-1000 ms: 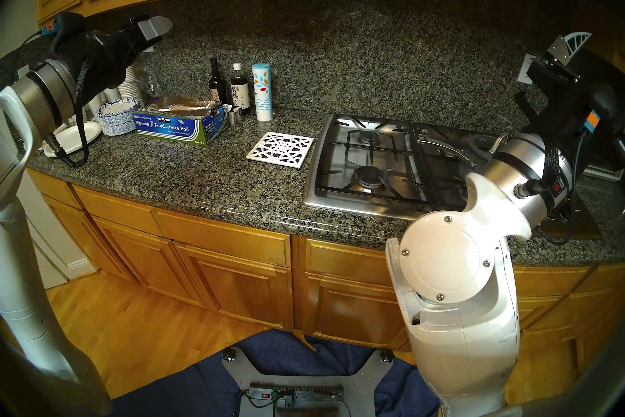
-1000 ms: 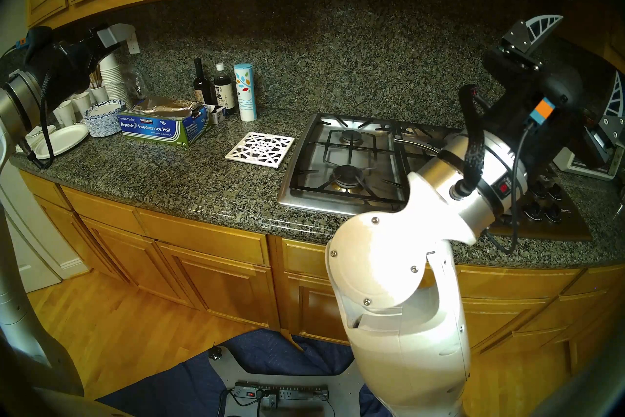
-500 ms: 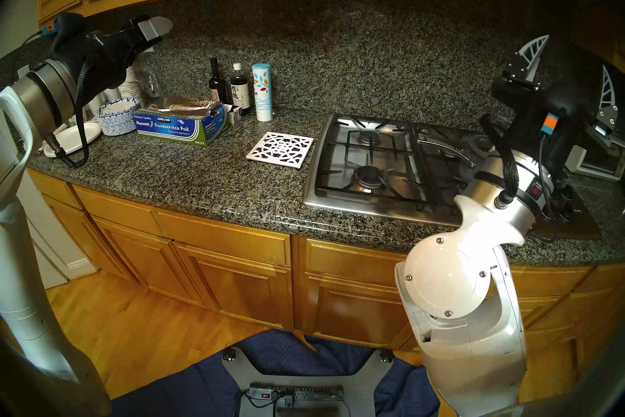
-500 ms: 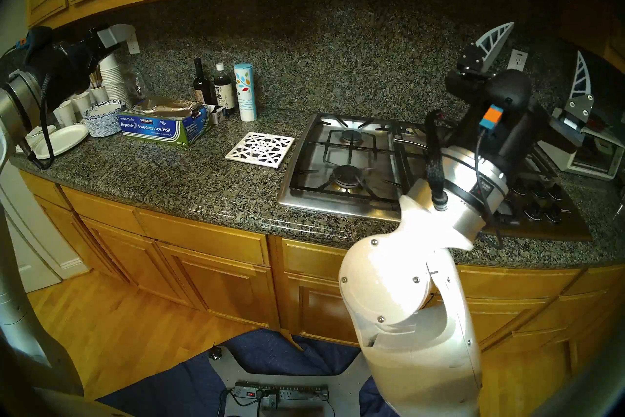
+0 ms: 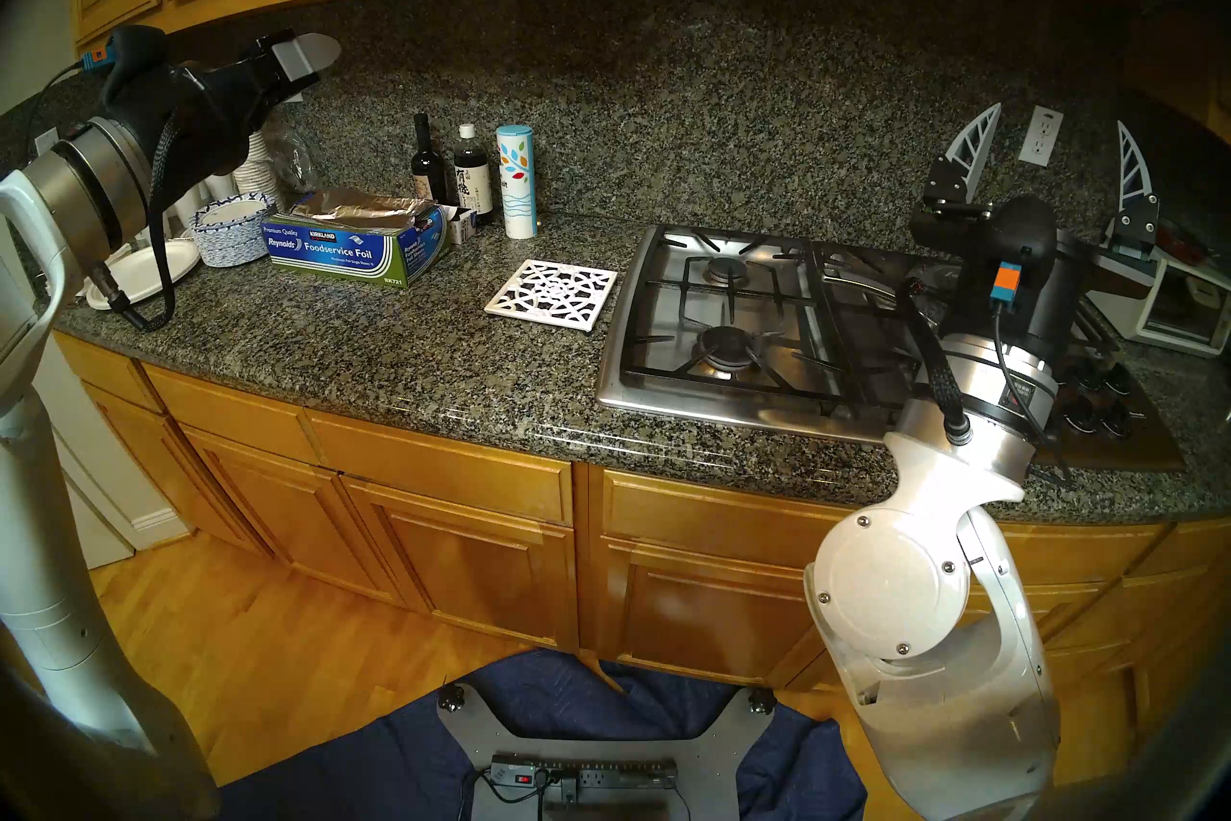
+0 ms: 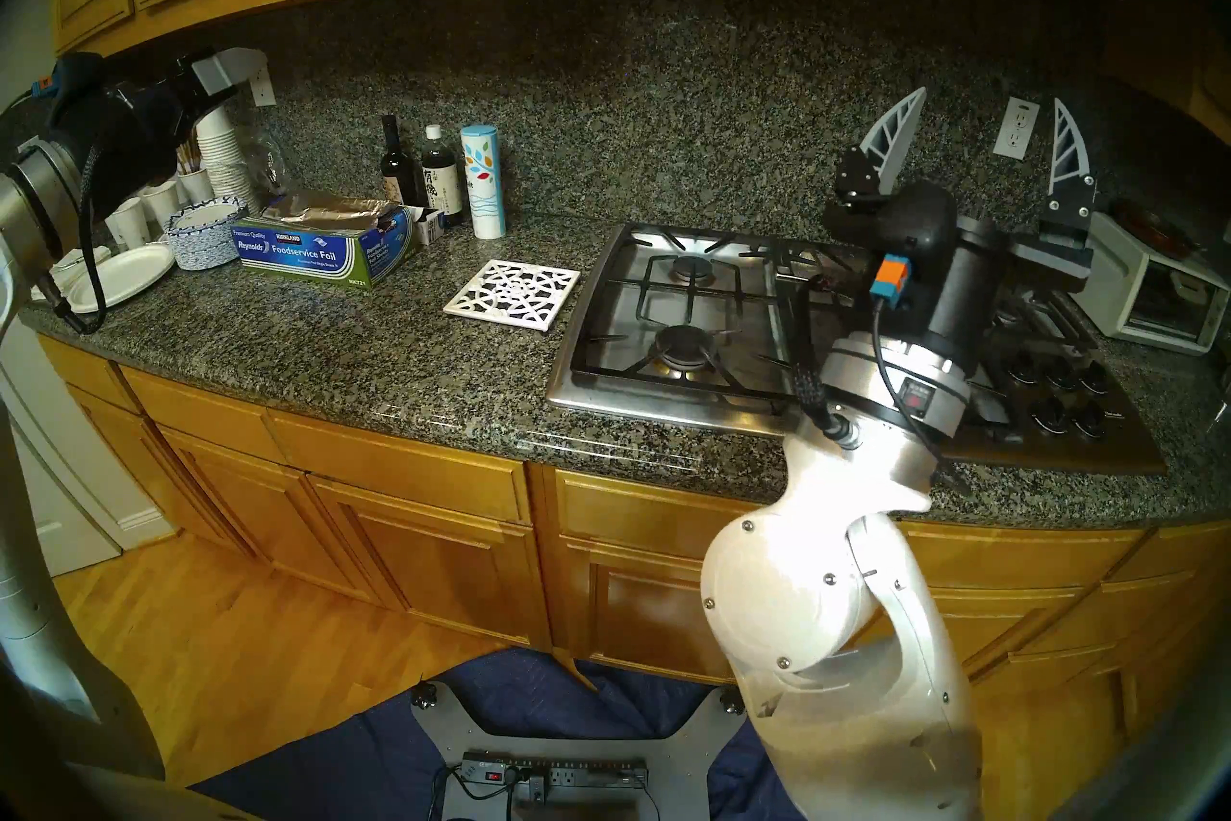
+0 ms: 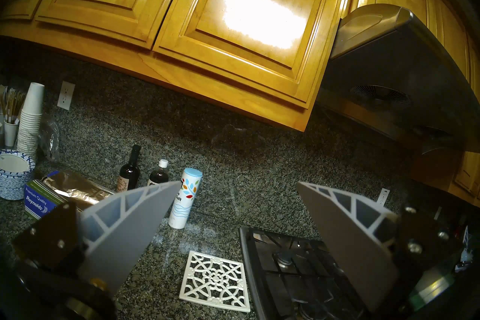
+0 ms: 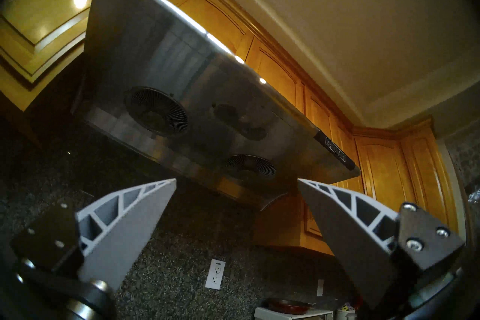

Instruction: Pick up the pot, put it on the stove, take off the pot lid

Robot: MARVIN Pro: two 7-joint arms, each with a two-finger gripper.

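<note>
The stove (image 5: pixel 699 410) is a steel gas cooktop with black grates, set in the granite counter; it also shows in the left wrist view (image 7: pixel 285 272). The pot's curved silver handle (image 5: pixel 866 286) lies over the stove's middle grate. The pot's body and the pot lid are hidden behind my right wrist. My right gripper (image 5: pixel 1059 116) is open and empty, fingers pointing up at the backsplash above the stove's right part; its wrist view (image 8: pixel 237 180) shows the hood, cabinets and backsplash. My left gripper (image 5: pixel 313 50) is open and empty, high at the far left (image 7: pixel 239 183).
A white lattice trivet (image 5: pixel 551 294) lies left of the stove. A foil box (image 5: pixel 353 246), two bottles, a salt canister (image 5: pixel 516 180) and paper plates stand further left. A white toaster oven (image 5: pixel 1179 306) sits at the right. Black knobs (image 6: pixel 1059 393) and the range hood (image 8: pixel 207 104) overhead.
My right wrist has swung left and lowered over the stove's right part, turning so both open fingers point up. It now covers more of the pot. The left arm has not moved.
</note>
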